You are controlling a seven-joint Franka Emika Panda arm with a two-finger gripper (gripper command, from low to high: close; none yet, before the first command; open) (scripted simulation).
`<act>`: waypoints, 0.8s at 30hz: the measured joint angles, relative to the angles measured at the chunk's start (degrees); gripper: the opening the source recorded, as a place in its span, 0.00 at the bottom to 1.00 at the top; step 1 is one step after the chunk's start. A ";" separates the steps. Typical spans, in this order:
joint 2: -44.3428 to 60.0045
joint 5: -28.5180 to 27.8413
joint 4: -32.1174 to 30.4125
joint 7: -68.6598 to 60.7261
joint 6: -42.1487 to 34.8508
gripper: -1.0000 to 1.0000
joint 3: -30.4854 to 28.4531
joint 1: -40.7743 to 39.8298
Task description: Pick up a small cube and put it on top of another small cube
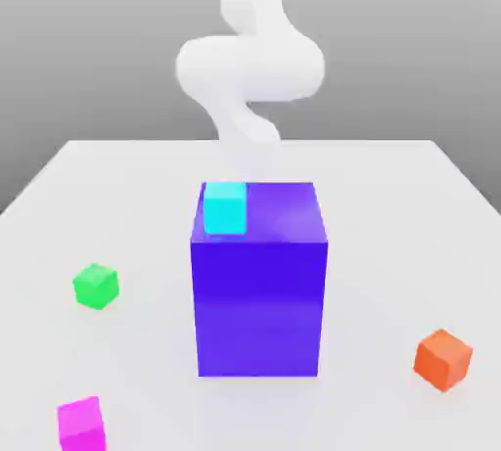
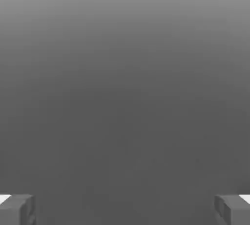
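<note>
Pincer (image 2: 125, 209) wide open, holding nothing.
Pink cube (image 1: 80, 425) sits on the surface (image 1: 391, 204) near the green cube (image 1: 96, 286), well away from the arm (image 1: 250, 67).

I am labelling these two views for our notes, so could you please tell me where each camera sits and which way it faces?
Exterior view: off the arm, above the table, looking down across the blue block and small cubes towards the white arm behind.
Hand view: on the hand, facing plain grey; two fingers show, wide apart.
Shared: nothing recognisable; no cube appears between the fingers.
</note>
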 joint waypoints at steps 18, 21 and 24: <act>37.75 -0.10 -0.79 26.44 12.09 0.50 -1.60 -11.63; 43.98 0.21 -0.90 30.57 14.03 0.50 -2.21 -13.40; 50.22 0.96 -1.04 34.39 16.06 0.50 -3.12 -14.08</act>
